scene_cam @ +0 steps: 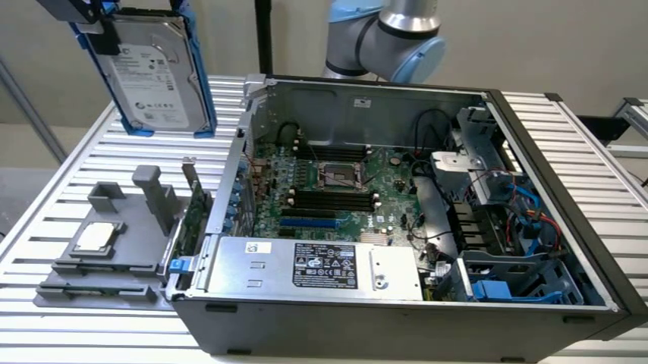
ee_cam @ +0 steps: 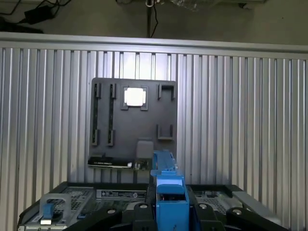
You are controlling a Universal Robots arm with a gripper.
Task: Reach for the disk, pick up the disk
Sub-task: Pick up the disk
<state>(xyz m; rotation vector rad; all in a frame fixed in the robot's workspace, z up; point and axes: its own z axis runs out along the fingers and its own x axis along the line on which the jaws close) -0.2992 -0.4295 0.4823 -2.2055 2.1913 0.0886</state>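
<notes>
The disk (scene_cam: 157, 72), a silver-grey hard drive with a white label and blue side rails, hangs upright in the air at the exterior view's upper left, above the slatted table. My gripper (scene_cam: 114, 32) is shut on its top end. In the wrist view the disk's blue rail edge (ee_cam: 169, 195) runs between the dark fingers (ee_cam: 140, 215), and the gripper (ee_cam: 171, 219) looks straight down on the table from well above.
An open computer case (scene_cam: 547, 288) takes up the centre and right, with a silver power supply box (scene_cam: 324, 265) at its front. A grey fixture plate (scene_cam: 132, 250) holding a small square chip (scene_cam: 96, 236) lies under the disk. The arm's blue-grey joint (scene_cam: 390, 30) rises behind the case.
</notes>
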